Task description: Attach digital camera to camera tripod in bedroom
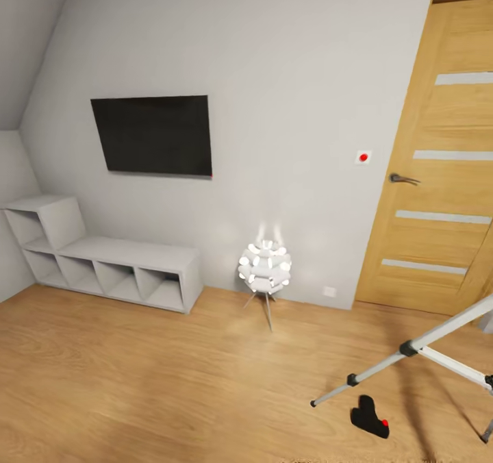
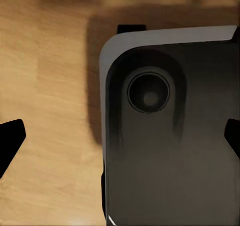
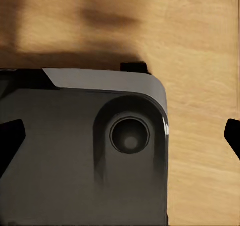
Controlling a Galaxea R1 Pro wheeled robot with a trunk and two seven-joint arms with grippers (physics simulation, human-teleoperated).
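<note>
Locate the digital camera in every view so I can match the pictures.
Head view: the digital camera lies on the plank floor at lower right, near a leg of the camera tripod.
Left wrist view: the dark robot base over the floor.
Right wrist view: the same base over the floor.
Shared landmark: the plank floor.
</note>
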